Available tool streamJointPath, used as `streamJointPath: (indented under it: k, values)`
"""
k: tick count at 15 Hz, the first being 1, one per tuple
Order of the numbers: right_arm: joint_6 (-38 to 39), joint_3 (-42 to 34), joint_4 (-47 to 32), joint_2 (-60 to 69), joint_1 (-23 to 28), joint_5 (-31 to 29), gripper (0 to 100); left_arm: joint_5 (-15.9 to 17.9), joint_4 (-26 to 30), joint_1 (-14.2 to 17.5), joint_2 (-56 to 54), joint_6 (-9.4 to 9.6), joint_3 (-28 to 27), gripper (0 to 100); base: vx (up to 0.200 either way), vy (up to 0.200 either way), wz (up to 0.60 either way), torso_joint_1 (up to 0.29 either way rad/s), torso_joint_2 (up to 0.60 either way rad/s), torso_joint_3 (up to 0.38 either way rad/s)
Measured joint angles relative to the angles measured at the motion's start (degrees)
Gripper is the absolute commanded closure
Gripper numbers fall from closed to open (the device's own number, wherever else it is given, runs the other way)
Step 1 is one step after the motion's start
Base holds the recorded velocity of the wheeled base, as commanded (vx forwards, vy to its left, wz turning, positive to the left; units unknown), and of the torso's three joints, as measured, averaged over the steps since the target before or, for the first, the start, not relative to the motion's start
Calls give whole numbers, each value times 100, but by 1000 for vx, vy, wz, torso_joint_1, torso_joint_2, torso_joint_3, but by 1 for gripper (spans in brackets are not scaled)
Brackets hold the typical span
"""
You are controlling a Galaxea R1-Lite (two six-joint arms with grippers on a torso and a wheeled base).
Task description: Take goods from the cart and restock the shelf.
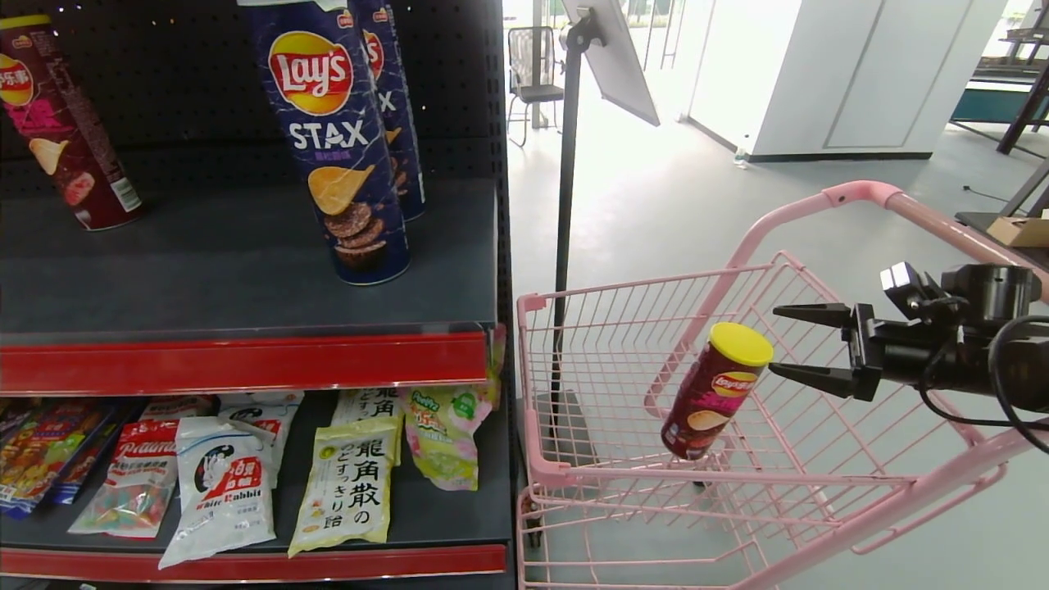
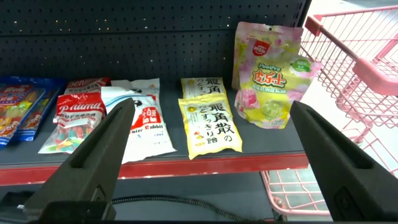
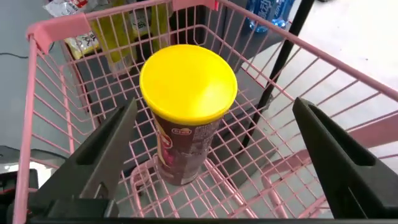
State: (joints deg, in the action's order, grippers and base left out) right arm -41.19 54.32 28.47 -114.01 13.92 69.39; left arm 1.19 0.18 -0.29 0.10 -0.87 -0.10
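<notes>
Right pincer [image 1: 774, 340] fingers apart, at 3 o'clock of yellow-lidded chip can [image 1: 711, 397]. Can leans inside pink cart [image 1: 537, 467]. Left pincer [image 2: 212, 104] apart, facing lower-shelf snack bags [image 2: 208, 127].

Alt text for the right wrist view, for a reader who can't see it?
The open right gripper points at a maroon chip can with a yellow lid, leaning inside the pink wire cart. Beyond the cart's rim lie snack bags.
</notes>
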Motion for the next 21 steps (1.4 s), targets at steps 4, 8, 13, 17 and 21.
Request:
streamJointPath:
  k: [4, 8, 13, 17, 21]
  values:
    - [6, 37, -2, -267, -20, -6, 0, -2, -2, -4, 0, 0, 0, 0, 0, 0, 0, 0, 0, 0]
    - [6, 30, -2, -427, -150, -9, 0, -5, 0, -4, 0, 0, 0, 0, 0, 0, 0, 0, 0, 0]
    - [9, -30, -6, -473, -502, -9, 0, 0, -2, -4, 0, 0, 0, 0, 0, 0, 0, 0, 0, 0]
    - [2, -199, -169, -443, -886, -15, 0, -5, 0, -4, 0, 0, 0, 0, 0, 0, 0, 0, 0, 0]
    - [-51, -366, -316, -444, -1232, -45, 0, -2, -2, -6, 0, 0, 0, 0, 0, 0, 0, 0, 0, 0]
